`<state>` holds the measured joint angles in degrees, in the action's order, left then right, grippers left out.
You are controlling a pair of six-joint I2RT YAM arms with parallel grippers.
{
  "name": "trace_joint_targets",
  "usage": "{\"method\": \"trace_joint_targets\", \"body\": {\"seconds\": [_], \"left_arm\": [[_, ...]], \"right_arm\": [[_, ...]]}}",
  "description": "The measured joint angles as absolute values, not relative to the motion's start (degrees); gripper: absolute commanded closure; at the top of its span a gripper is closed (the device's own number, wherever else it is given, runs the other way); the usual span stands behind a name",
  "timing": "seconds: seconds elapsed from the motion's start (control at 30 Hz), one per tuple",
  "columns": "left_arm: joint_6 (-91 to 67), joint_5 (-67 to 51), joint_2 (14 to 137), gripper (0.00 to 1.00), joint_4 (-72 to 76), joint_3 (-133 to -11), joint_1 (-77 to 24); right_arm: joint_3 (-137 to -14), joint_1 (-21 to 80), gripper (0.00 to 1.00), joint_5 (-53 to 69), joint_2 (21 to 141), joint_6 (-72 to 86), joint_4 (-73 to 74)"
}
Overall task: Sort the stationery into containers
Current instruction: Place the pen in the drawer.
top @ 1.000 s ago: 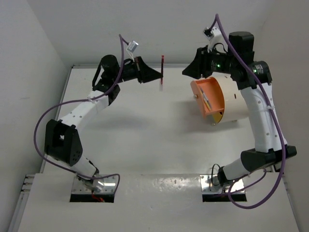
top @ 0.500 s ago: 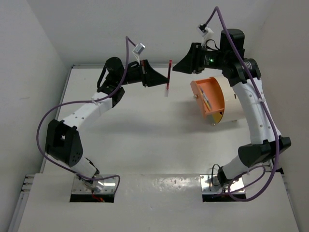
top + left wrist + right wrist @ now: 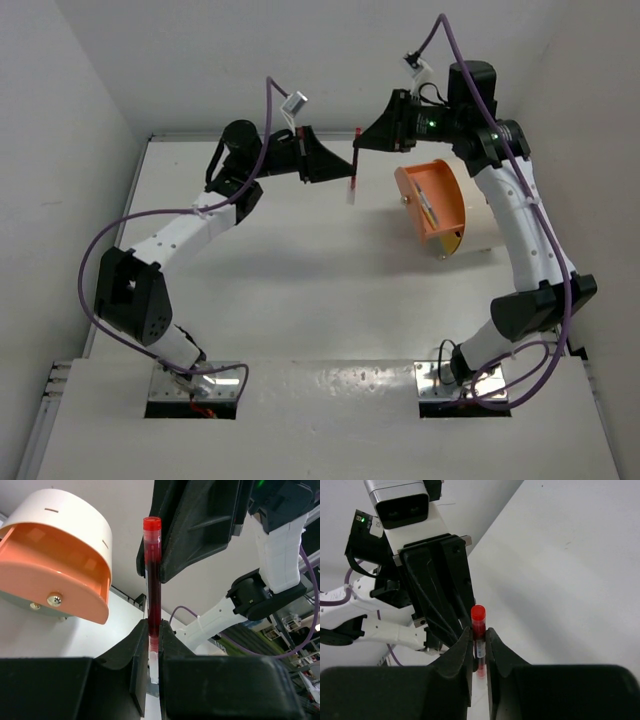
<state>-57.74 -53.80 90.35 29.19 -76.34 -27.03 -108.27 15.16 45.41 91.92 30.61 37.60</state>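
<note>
Right gripper [image 3: 479, 647] clasps red pen [image 3: 478, 622], clear wrist-side only

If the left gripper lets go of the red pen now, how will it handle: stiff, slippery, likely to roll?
Probably stiff: the red pen stands straight in the left gripper. Its smooth round barrel looks slippery, so it may pivot in the right gripper, which pinches it narrowly. Set down, it would likely roll.

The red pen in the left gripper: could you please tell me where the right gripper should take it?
Probably the bare upper barrel of the red pen, just under its cap, coming from the side opposite the left gripper. It stands roughly upright, clamped around its middle, so that stretch is free.
</note>
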Motion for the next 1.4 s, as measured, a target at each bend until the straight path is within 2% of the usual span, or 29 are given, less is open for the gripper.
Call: {"method": "trace_joint_targets", "body": {"seconds": [0.07,0.1,0.13,0.17,0.2,0.47,0.63,0.77,1.1,1.4], "left_arm": [[-57.67,-53.80,90.39,0.87,28.64,-76.69,-27.09],[-57.45,-53.82,90.54,0.77,28.27,-76.90,-27.09],[-57.10,-53.82,90.67,0.50,27.70,-77.23,-27.11],[-56.58,-53.87,90.80,0.34,27.07,-77.62,-27.14],[-56.05,-53.56,90.94,0.01,25.80,-78.32,-27.20],[-46.09,-52.16,91.02,0.00,10.81,-83.72,-22.68],[-38.68,-51.24,91.00,0.00,3.40,-84.05,-17.47],[-35.55,-51.05,90.94,0.00,0.84,-83.70,-16.84],[-31.97,-50.46,90.89,0.00,-2.15,-83.05,-16.95],[-26.61,-46.52,91.42,0.00,-12.36,-85.78,-16.95]], "right_arm": [[-107.96,15.16,0.95,45.30,91.90,30.61,37.47],[-107.92,15.16,0.97,45.12,91.90,30.48,37.41],[-107.90,15.14,1.00,44.91,91.90,30.26,37.45],[-107.90,15.14,1.00,44.56,91.90,30.09,37.65],[-107.90,15.16,1.00,44.12,91.90,29.61,38.04],[-110.13,11.09,1.00,37.93,91.70,22.85,45.23],[-118.48,5.87,1.00,27.31,91.68,14.31,52.21],[-123.00,5.63,1.00,18.83,91.42,6.74,56.10],[-113.45,6.52,1.00,1.08,93.36,-9.06,59.72],[-108.25,8.29,1.00,-2.31,97.06,-11.99,59.68]]}}
